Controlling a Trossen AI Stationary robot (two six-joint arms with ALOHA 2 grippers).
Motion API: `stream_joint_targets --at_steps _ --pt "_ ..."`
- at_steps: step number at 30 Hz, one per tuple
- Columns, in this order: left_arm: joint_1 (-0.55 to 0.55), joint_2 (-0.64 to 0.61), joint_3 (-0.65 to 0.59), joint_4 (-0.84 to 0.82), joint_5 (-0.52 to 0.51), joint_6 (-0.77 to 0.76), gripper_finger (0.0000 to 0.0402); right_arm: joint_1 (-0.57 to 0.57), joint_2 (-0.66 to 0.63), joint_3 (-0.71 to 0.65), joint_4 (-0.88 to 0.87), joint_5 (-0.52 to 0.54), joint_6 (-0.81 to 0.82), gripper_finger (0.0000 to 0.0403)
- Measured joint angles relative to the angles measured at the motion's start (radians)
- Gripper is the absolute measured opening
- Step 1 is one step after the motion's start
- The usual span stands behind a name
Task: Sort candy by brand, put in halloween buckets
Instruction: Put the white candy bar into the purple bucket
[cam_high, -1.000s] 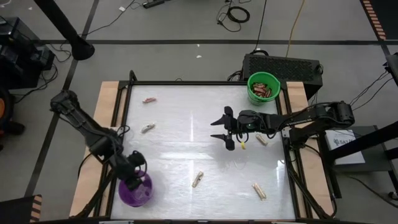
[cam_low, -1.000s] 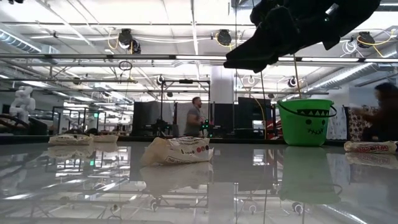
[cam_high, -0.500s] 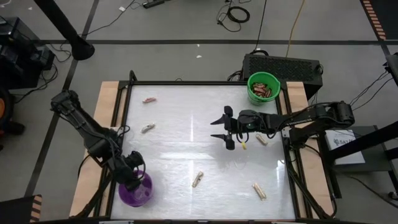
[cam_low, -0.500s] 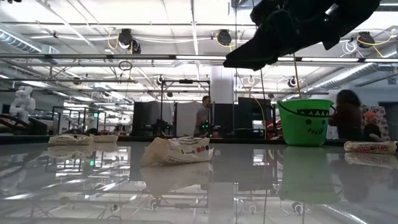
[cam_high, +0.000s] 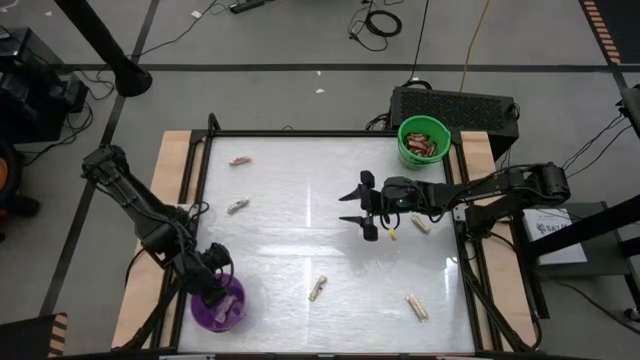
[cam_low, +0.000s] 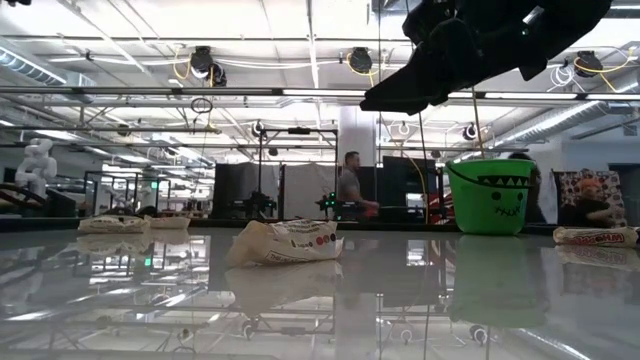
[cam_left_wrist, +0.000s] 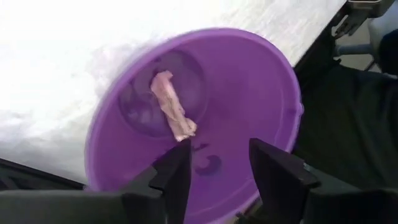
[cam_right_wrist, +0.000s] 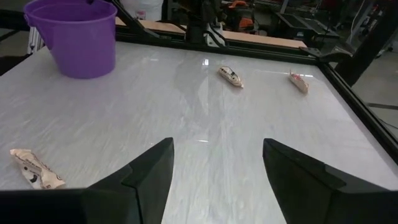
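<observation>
I'm holding my left gripper (cam_left_wrist: 214, 165), fingers apart and empty, over the purple bucket (cam_left_wrist: 267, 87) with a pale bar (cam_left_wrist: 173, 106) lying below, risking snagging the rim and tipping it when withdrawing.

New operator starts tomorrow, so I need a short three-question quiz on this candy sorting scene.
1. True or false: the left claw hangs over the purple bucket.
2. What lies inside the purple bucket?
A) nothing
B) one pale candy bar
C) a pile of red-brown bars
3. Which bucket stands at the table's far right corner, seen from above?

Key:
1. True; its fingers stand apart, holding nothing.
2. B.
3. The green bucket, with red-brown bars inside. The right claw waits open mid-table.
</observation>
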Motion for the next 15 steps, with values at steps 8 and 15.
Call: stream_joint_targets --at_steps 8,15 --pt "0.056 -0.006 0.0 0.031 0.054 0.06 0.0169 0.0 0.0 0.0 0.0 0.0 0.009 0.0238" --pt "0.177 -0.071 0.0 0.03 0.063 0.206 0.0169 0.0 0.0 0.0 0.001 -0.001 0.01 0.0238"
